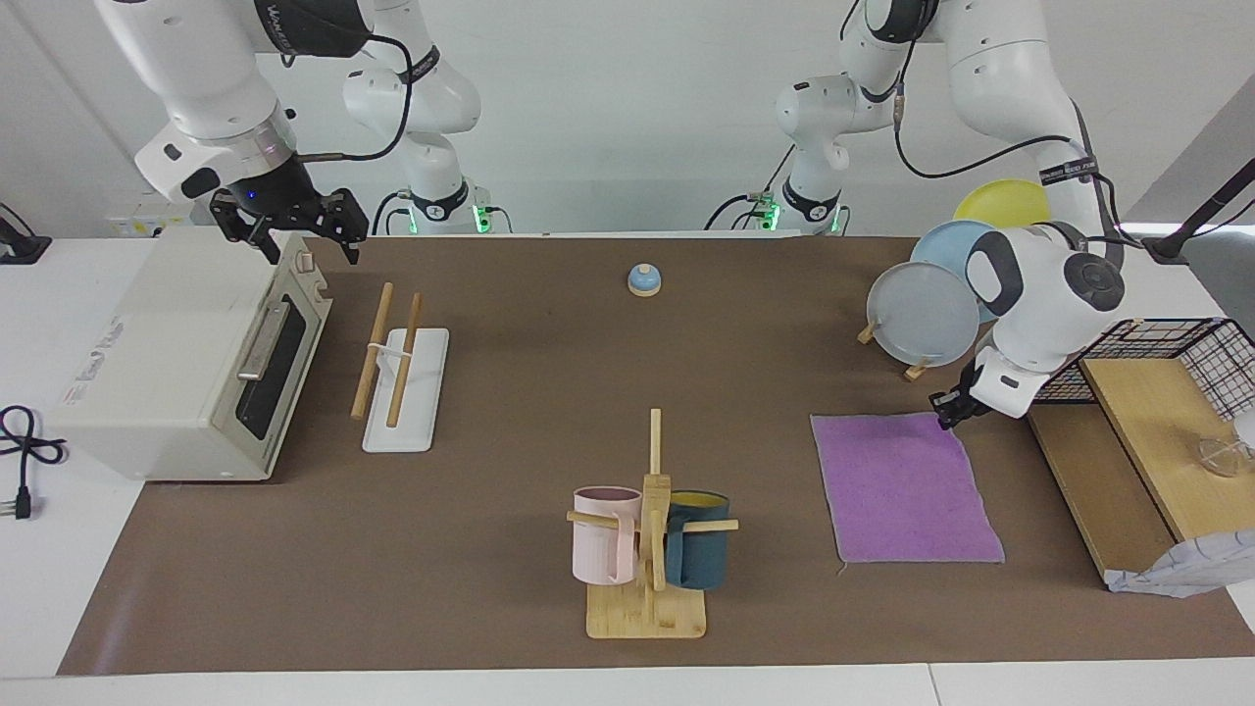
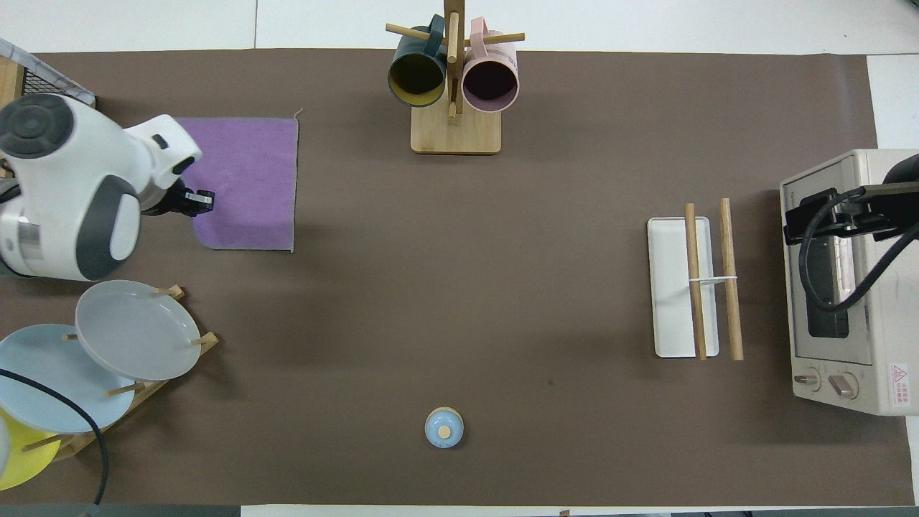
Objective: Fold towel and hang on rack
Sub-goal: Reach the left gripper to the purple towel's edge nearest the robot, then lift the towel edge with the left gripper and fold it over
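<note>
The purple towel (image 1: 902, 485) (image 2: 248, 183) lies flat on the brown mat toward the left arm's end of the table. My left gripper (image 1: 946, 410) (image 2: 202, 202) is shut on the towel's corner nearest the robots, and that corner is raised and curled off the mat. The rack (image 1: 390, 355) (image 2: 707, 280), two wooden rods slanting up from a white base (image 1: 404, 422), stands beside the toaster oven (image 1: 186, 363). My right gripper (image 1: 309, 250) (image 2: 836, 215) waits open above the oven's top edge, holding nothing.
A mug tree (image 1: 652, 529) with a pink and a dark blue mug stands mid-table, farther from the robots. A plate stand with plates (image 1: 922, 314) sits close to the left gripper. A wooden shelf with a wire basket (image 1: 1157, 392) borders the towel. A small blue knobbed lid (image 1: 643, 280) lies near the robots.
</note>
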### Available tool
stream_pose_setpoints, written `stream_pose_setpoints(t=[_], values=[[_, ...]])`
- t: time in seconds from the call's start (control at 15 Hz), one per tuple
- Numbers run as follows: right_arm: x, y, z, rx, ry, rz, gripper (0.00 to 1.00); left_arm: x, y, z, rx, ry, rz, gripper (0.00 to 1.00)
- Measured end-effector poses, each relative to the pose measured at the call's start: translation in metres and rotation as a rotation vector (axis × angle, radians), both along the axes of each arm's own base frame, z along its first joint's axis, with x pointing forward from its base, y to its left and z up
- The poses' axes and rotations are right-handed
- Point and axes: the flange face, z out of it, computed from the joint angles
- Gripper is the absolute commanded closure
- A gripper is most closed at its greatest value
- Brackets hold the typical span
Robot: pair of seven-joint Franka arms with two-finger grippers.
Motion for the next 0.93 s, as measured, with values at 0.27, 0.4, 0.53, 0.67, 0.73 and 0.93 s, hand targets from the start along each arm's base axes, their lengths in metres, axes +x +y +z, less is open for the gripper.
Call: stream_pose_setpoints(t=[0.27, 0.4, 0.53, 0.67, 0.73, 0.93], values=[[0.000, 0.000, 0.000, 0.000, 0.000, 0.000, 0.00, -0.047, -0.108, -0.033, 0.146, 0.011, -0.214, 1.00], [0.000, 0.000, 0.000, 0.000, 0.000, 0.000, 0.00, -0.065, -0.121, -0.064, 0.163, 0.024, -0.222, 0.79], [0.000, 0.000, 0.000, 0.000, 0.000, 0.000, 0.00, -0.070, -0.114, -0.081, 0.159, 0.032, -0.212, 0.00], [0.000, 0.000, 0.000, 0.000, 0.000, 0.000, 0.00, -0.069, -0.107, -0.083, 0.157, 0.030, -0.189, 0.00], [0.000, 0.000, 0.000, 0.000, 0.000, 0.000, 0.00, -0.069, -0.106, -0.082, 0.156, 0.026, -0.181, 0.00], [0.000, 0.000, 0.000, 0.000, 0.000, 0.000, 0.00, -0.062, -0.094, -0.070, 0.150, 0.005, -0.148, 0.00]])
